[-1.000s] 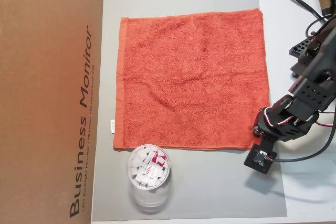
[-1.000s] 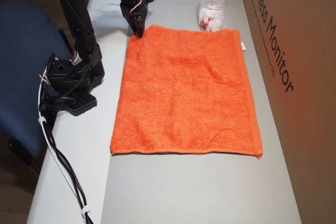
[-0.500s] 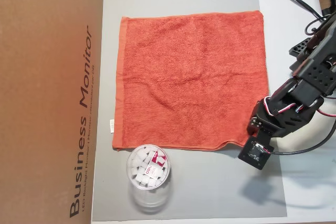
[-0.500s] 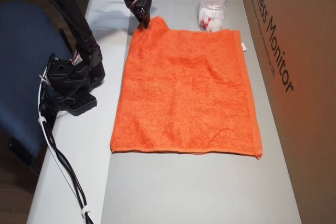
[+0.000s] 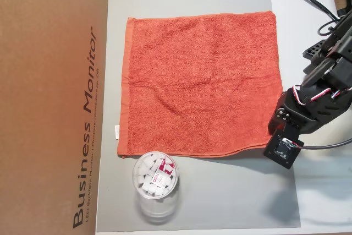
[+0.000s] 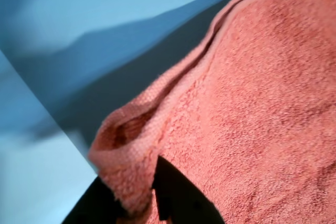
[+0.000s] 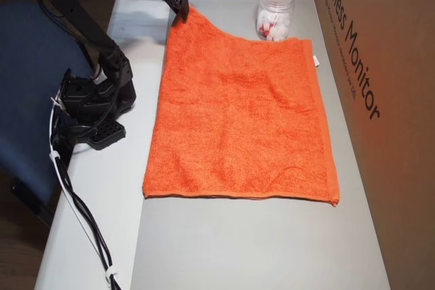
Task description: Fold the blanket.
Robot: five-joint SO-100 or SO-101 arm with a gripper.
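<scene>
Grey surface [image 7: 258,242] beneath orange-red square terry-cloth blanket [image 7: 241,113], spread flat save one corner; jaws [image 7: 181,11] pinching that corner, lifted near clear plastic jar [image 7: 275,10]; brown cardboard box [image 5: 52,103] alongside.

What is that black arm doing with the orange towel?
The robot arm has pinched one corner of the orange towel in its gripper and raised that corner off the grey mat. The rest of the towel lies flat and folded in half. The wrist view shows the corner bunched between the dark fingers. A clear jar of small white pieces stands just past the towel's edge, next to a brown cardboard box. It looks like the start of a fold.
</scene>
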